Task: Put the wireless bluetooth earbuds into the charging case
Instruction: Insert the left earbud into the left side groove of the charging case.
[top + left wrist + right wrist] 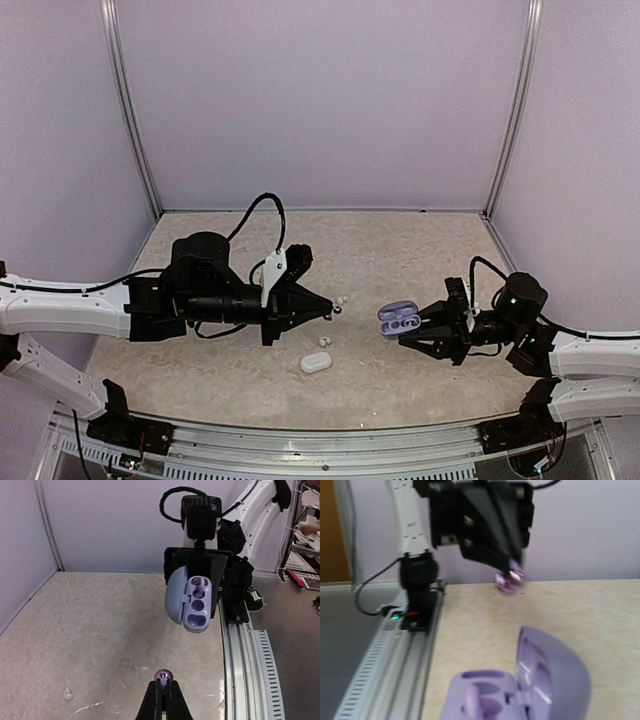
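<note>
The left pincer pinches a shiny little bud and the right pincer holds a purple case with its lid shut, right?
No, the lid is open, not shut: the left wrist view shows inside the purple case held by the right pincer. The left pincer does pinch a shiny bud.

Even soft lilac light, faint shadows. Top and left wrist views sharp. Right wrist view soft: bud (511, 579) upper centre smeared, case (551, 672) at bottom defocused.
</note>
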You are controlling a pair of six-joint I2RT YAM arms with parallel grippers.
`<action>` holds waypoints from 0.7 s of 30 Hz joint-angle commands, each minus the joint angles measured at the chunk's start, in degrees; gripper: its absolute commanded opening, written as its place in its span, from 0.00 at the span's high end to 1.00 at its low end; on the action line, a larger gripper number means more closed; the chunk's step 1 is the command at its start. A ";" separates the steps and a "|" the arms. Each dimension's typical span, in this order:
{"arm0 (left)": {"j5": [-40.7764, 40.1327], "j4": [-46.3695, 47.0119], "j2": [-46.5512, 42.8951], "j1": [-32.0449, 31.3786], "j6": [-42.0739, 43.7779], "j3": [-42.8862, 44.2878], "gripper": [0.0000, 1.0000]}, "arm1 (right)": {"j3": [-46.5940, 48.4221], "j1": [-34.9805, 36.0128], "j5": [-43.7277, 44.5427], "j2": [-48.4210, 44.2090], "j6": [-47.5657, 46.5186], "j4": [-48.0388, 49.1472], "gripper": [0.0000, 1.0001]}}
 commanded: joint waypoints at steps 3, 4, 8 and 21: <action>2.54 -0.57 -0.99 -5.40 5.79 1.51 1.00 | 1.14 4.08 -0.49 3.04 -1.14 -1.84 1.00; 2.72 -0.66 -0.70 -6.06 6.09 2.00 1.00 | 1.49 4.40 -0.43 3.64 -1.21 -1.70 1.00; 1.43 -1.79 1.77 -8.72 8.03 4.31 1.00 | 3.61 6.11 -0.92 6.99 -1.17 -1.91 1.00; -0.23 -3.82 7.59 -10.57 10.58 7.49 1.00 | 9.92 11.04 -1.63 15.23 -2.89 -1.67 1.00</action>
